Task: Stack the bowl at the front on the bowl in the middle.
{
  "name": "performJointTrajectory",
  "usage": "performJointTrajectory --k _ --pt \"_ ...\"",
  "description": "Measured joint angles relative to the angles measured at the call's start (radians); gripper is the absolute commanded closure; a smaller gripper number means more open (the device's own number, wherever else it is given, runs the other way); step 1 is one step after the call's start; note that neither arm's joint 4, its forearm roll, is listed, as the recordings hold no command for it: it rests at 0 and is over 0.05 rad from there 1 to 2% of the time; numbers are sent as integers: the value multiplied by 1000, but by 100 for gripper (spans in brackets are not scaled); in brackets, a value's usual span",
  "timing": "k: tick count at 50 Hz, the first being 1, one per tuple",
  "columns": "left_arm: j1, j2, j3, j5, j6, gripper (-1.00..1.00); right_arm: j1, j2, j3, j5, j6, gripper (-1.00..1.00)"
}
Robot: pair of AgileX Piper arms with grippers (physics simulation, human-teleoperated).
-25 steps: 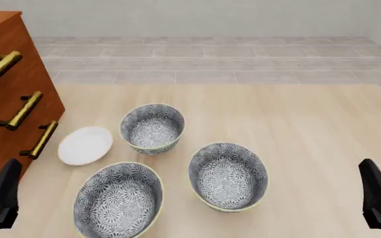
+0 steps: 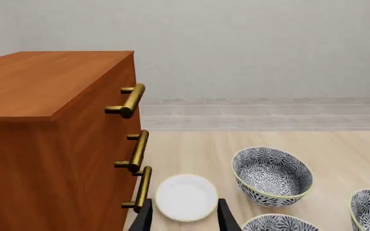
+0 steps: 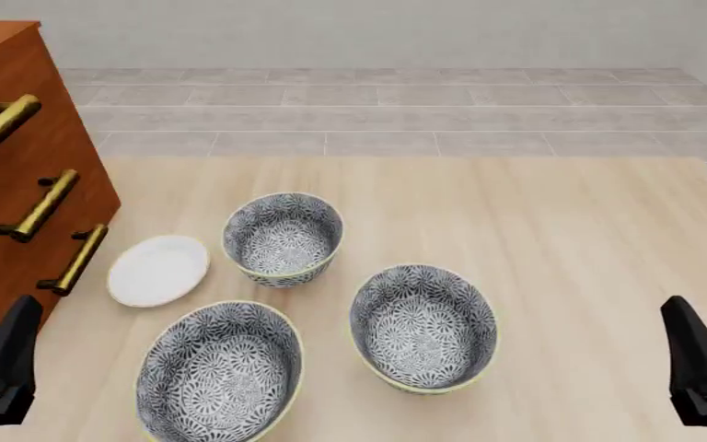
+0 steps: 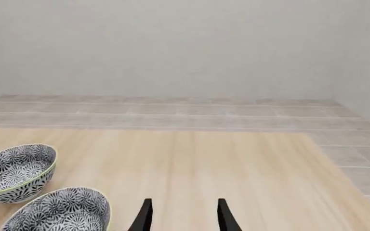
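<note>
The bowl at the front (image 3: pixel 218 373), grey-blue floral with a pale yellow rim, sits nearest me, left of centre; only its rim (image 2: pixel 281 223) shows in the left wrist view. The bowl in the middle (image 3: pixel 423 327) stands to its right, apart from it, and also appears as the nearer bowl (image 4: pixel 59 210) in the right wrist view. A third identical bowl (image 3: pixel 283 237) is behind them. My left gripper (image 3: pixel 10 354) hovers at the lower left, open (image 2: pixel 183 221) and empty. At the lower right, my right gripper (image 3: pixel 695 354) is also open (image 4: pixel 183 219) and empty, well right of the bowls.
A wooden drawer cabinet (image 3: pixel 16 184) with brass handles (image 2: pixel 133 98) stands along the left side. A small white plate (image 3: pixel 158 269) lies between the cabinet and the rear bowl. Bare tabletop (image 3: pixel 574 239) stretches to the right.
</note>
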Motion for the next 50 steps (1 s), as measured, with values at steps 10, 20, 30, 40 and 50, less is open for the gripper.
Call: performJointTrajectory --k 10,20,30,40,50 --pt "0 1 0 -2 2 -100 33 68 -21 -30 8 -100" --pt "0 29 0 -29 3 -100 85 181 -61 -78 22 -100" --pt "0 16 0 -15 2 -100 124 295 -115 -111 40 -100" --pt "-1 5 0 -5 2 -100 175 419 -172 -132 47 -100" --pt "-1 0 0 0 2 -100 261 560 -253 -125 61 -100"
